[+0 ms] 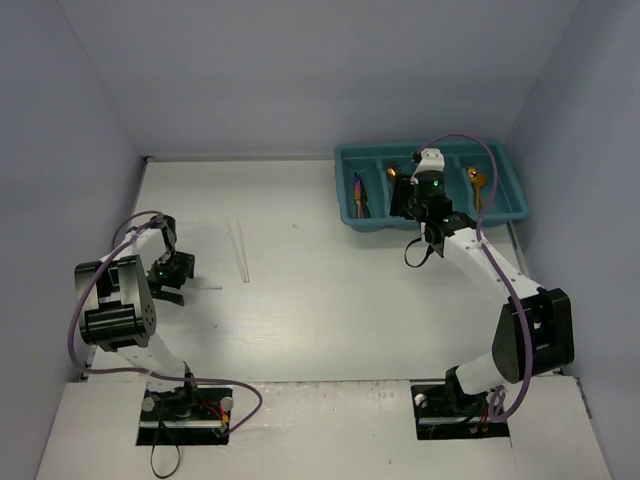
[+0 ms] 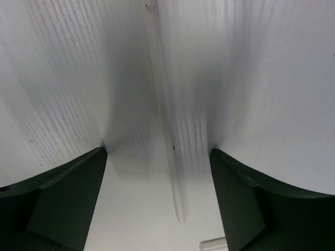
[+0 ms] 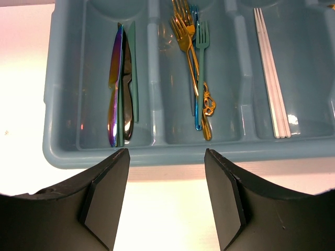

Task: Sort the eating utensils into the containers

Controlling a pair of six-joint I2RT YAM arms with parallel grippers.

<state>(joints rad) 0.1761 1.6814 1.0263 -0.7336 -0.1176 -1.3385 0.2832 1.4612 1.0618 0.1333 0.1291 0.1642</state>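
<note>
top view: the teal cutlery tray (image 1: 440, 148) sits at the far right of the tabletop (image 1: 300, 320). several of its compartments already hold utensils, purple ones to the left and gold ones further right. the right jaws hang over its near side. a pair of loose white chopsticks (image 1: 240, 250) lies on the tabletop, well apart from the tray. the left jaws are low over the tabletop, off to the left of the pair.

left wrist view: the left jaws stand wide open and hold nothing. one white chopstick (image 2: 168, 130) lies flat on the tabletop between them, running away from the camera.

right wrist view: the right jaws are open and empty above the tray's near rim. inside lie knives (image 3: 121, 89) in the left compartment, forks (image 3: 194, 63) in the middle one and sorted chopsticks (image 3: 272, 78) in the right.

most of the sorting looks done. the chopsticks on the tabletop appear to be what is left, and the left jaws seem placed to pick one up.
</note>
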